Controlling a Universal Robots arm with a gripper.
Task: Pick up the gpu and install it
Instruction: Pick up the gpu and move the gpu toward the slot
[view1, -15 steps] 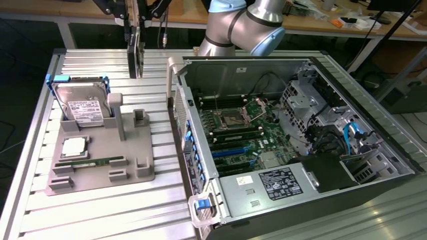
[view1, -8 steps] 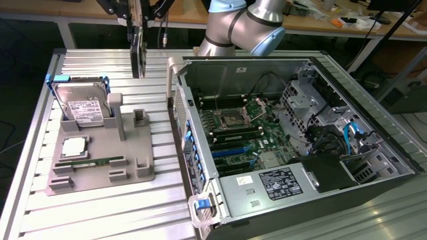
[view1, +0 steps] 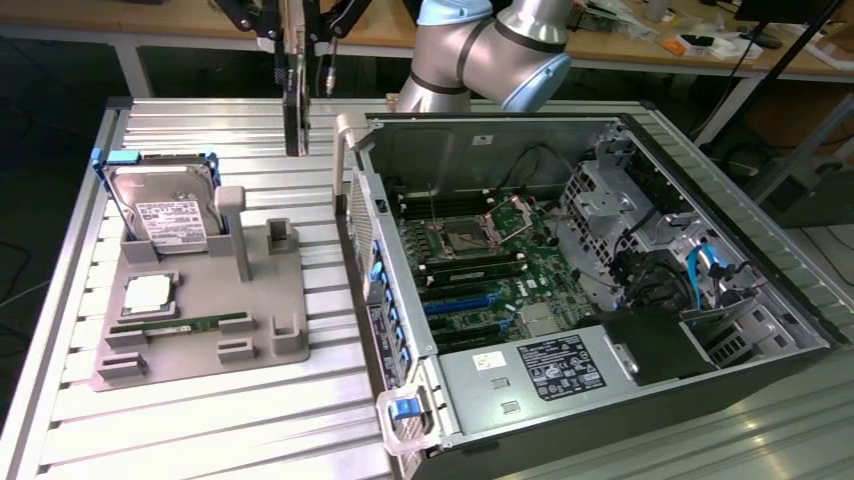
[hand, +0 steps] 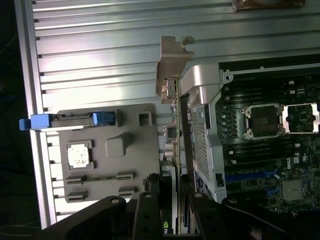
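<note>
"Gripper (view1: 302, 68) status?"
"Fingers pinch the gpu (view1: 294, 125), a thin flat black card with a silver metal end bracket."
"Card location?"
"On edge above the ribbed aluminium table's (view1: 200, 430) far side, at the exterior view's left of the open grey computer case (view1: 354, 180)."

Case wall (view1: 358, 200) just beside gpu (view1: 295, 115), open bay (view1: 467, 150)

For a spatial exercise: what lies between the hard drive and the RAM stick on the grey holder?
A square silver processor chip, seen in the exterior view.
</note>
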